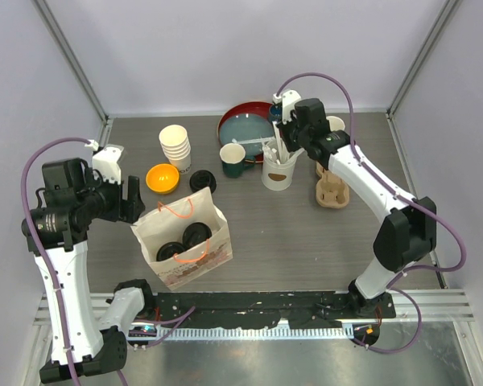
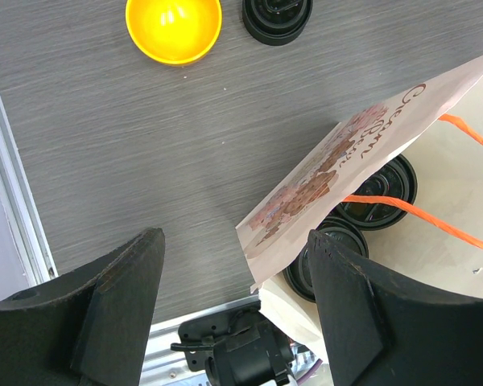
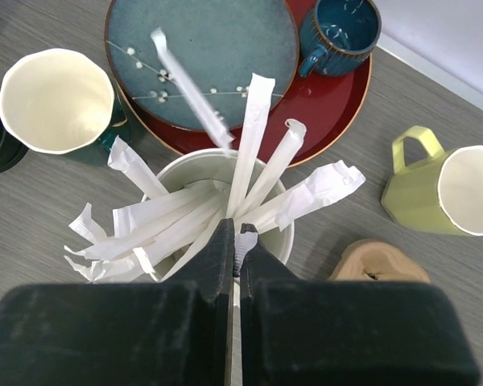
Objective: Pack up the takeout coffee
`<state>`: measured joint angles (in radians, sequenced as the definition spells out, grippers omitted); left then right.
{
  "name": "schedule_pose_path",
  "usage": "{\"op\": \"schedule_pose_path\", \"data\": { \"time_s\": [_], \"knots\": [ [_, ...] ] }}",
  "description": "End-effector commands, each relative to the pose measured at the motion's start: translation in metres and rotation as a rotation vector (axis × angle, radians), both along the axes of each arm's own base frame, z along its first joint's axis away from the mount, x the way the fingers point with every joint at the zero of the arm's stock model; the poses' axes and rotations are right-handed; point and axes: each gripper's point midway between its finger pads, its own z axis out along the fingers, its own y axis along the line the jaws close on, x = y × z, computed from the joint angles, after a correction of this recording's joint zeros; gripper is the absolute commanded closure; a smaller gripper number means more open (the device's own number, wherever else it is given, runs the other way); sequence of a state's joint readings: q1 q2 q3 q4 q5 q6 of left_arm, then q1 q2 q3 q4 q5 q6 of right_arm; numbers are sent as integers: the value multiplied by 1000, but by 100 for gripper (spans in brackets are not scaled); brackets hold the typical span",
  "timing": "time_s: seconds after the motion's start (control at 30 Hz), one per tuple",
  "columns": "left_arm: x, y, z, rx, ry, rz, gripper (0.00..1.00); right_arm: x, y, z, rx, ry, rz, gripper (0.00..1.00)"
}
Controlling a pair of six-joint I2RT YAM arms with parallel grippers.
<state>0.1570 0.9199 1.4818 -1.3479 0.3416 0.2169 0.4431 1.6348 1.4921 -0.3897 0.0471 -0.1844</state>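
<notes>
On surface (image 1: 290, 233), centre-left: noted paper bag (image 1: 203, 259) standing, mouth open, orange handles. Found both takeout coffee cups (image 2: 377, 193) inside bag, black lids up, side by side. Logged L tool (image 2: 236, 240) as released, jaws wide, nothing btwn them, just beside bag's left wall. Logged R tool (image 3: 234, 233) as clenched on paper-wrapped straw (image 3: 241, 244), over white straw cup (image 3: 177, 165), well apart from bag. Noted orange bowl (image 1: 162, 178) + loose black lid (image 1: 202, 181) behind bag; teal plate (image 3: 201, 48) on red tray (image 3: 338, 108) past straw cup.
</notes>
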Motion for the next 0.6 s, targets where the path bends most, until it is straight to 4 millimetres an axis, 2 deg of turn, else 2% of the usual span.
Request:
{"op": "schedule_pose_path", "data": {
  "time_s": [0.0,0.07,0.2,0.4,0.43,0.5,0.53,0.57],
  "knots": [
    [-2,-3,1,-4,-12,-17,25,5,7,-2,23,0,11,99],
    [-2,-3,1,-4,-12,-19,25,5,8,-2,28,9,11,99],
    [-2,-3,1,-5,-11,-20,25,2,9,11,50,-13,17,99],
    [-2,-4,0,-10,-8,-22,25,-13,12,71,136,-127,55,99],
    [-2,-4,0,-10,-6,-22,25,-18,9,91,158,-175,54,99],
    [-2,-4,1,-9,-9,-24,25,-22,6,113,180,-232,52,99],
    [-3,-5,2,-8,-11,-25,25,-32,-1,136,200,-284,47,99],
    [-3,-4,2,-8,-11,-23,24,-36,-2,146,210,-310,48,99]
  ]
}}
